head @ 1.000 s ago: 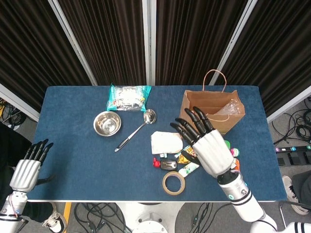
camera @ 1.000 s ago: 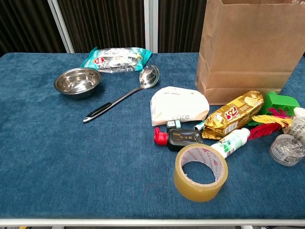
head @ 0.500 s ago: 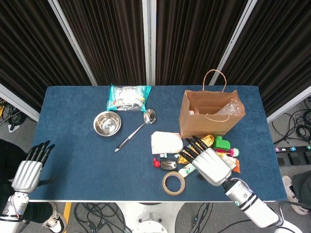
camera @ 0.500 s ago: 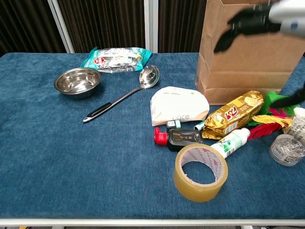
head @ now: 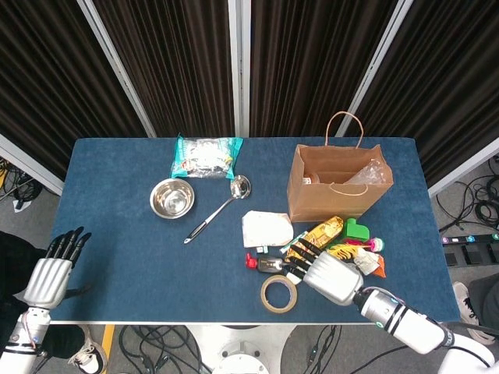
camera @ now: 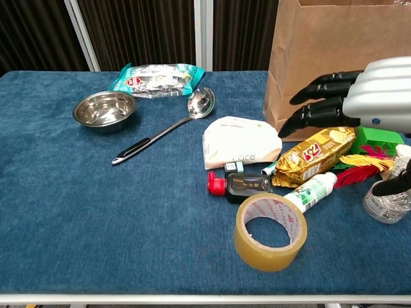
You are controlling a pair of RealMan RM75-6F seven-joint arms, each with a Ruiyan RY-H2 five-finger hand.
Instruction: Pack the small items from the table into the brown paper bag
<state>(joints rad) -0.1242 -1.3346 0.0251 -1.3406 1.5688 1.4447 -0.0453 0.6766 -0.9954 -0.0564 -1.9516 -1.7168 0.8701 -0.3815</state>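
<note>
The brown paper bag (head: pixel 335 185) (camera: pixel 337 64) stands upright and open at the back right of the blue table. In front of it lies a cluster of small items: a white pouch (head: pixel 266 229) (camera: pixel 240 142), a gold snack packet (head: pixel 317 234) (camera: pixel 316 153), a white tube (camera: pixel 310 192), a small dark bottle with a red cap (head: pixel 262 264) (camera: pixel 239 185), a roll of tape (head: pixel 278 294) (camera: pixel 268 231), a green block (head: pixel 356 230) (camera: pixel 376 138). My right hand (head: pixel 330 276) (camera: pixel 359 99) hovers open, fingers stretched, over the tube and packet. My left hand (head: pixel 51 272) hangs open off the left table edge.
A steel bowl (head: pixel 172 197) (camera: pixel 104 110), a ladle (head: pixel 218 208) (camera: pixel 168 131) and a teal snack bag (head: pixel 206 156) (camera: pixel 157 78) lie at the back left. A clear tub of clips (camera: pixel 386 201) sits by the right edge, next to red and yellow feathers (camera: pixel 359 168).
My right hand has dropped from high in front of the bag down toward the front, now low over the item cluster. The left hand barely shifted. No item moved.
</note>
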